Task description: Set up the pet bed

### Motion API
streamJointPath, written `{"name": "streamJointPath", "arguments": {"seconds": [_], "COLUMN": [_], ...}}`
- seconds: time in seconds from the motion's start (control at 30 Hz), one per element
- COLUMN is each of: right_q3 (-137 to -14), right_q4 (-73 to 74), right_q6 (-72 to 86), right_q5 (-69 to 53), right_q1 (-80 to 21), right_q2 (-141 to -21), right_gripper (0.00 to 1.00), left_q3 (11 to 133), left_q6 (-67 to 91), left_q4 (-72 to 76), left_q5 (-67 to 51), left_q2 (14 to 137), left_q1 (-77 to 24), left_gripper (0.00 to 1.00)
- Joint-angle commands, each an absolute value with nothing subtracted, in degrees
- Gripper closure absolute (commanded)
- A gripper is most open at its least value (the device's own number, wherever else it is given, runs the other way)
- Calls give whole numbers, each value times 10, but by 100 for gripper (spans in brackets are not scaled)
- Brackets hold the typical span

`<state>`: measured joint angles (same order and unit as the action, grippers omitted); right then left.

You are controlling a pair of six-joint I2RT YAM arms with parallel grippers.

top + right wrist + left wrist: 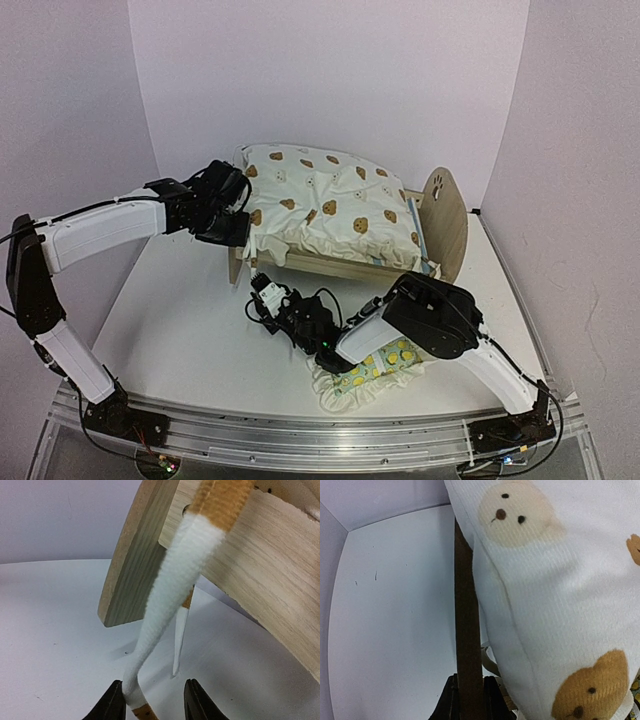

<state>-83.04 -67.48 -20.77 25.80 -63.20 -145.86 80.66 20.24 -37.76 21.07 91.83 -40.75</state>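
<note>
The pet bed (446, 212) stands at the back middle of the table, its paw-print headboard at the right. A cream bear-print cushion (330, 200) lies on it. At the bed's left end my left gripper (232, 230) is shut on the edge of the end board (465, 605), with the cushion (560, 590) bulging just to the right. My right gripper (262, 290) is low at the bed's front left corner, its jaws apart. A white cushion tie (170, 595) with a brown end hangs between its fingers (114, 706), resting against the left one. The bed's wood (260, 570) is close above.
A green lemon-print ruffled pillow (372, 376) lies on the table at the front, under the right arm's forearm. A second thin tie (179, 640) hangs behind the first. The table's side walls stand close on the left and right.
</note>
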Motion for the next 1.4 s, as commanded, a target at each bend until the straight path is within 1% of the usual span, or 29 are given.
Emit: {"name": "streamJointPath", "arguments": {"seconds": [0.0, 0.1, 0.17, 0.2, 0.27, 0.47, 0.6, 0.7, 0.87, 0.97, 1.17, 1.37], "right_q3": [-857, -822, -772, -745, -703, -645, -641, -670, -758, -793, -834, -897], "right_q4": [-702, -700, -697, -697, -697, -693, -696, -697, -697, -697, -681, -652], "right_q6": [-234, -205, -176, -175, -185, -221, -228, -234, -271, -254, -211, -197], "right_q5": [273, 185, 174, 183, 211, 232, 238, 241, 254, 250, 222, 204], "right_q1": [-632, -633, -633, -633, -634, -633, -633, -630, -626, -616, -601, -595], "right_q2": [-1475, -1458, -1423, -1405, -1380, -1326, -1315, -1333, -1393, -1417, -1442, -1482], "right_gripper": [55, 40, 37, 38, 45, 49, 56, 59, 64, 67, 68, 66], "left_q3": [870, 873, 879, 879, 880, 886, 888, 890, 891, 890, 888, 888], "left_q6": [175, 174, 172, 172, 171, 171, 170, 169, 169, 168, 166, 165], "left_q4": [-312, -316, -320, -321, -321, -324, -327, -328, -331, -332, -332, -330], "left_q5": [182, 187, 191, 191, 190, 190, 193, 189, 185, 184, 180, 167], "left_q2": [880, 881, 884, 885, 885, 882, 877, 874, 875, 872, 867, 864], "left_q1": [-412, -412, -412, -413, -412, -412, -412, -413, -413, -412, -412, -412], "left_gripper": [100, 100, 100, 100, 100, 100, 100, 100, 100, 100, 100, 100]}}
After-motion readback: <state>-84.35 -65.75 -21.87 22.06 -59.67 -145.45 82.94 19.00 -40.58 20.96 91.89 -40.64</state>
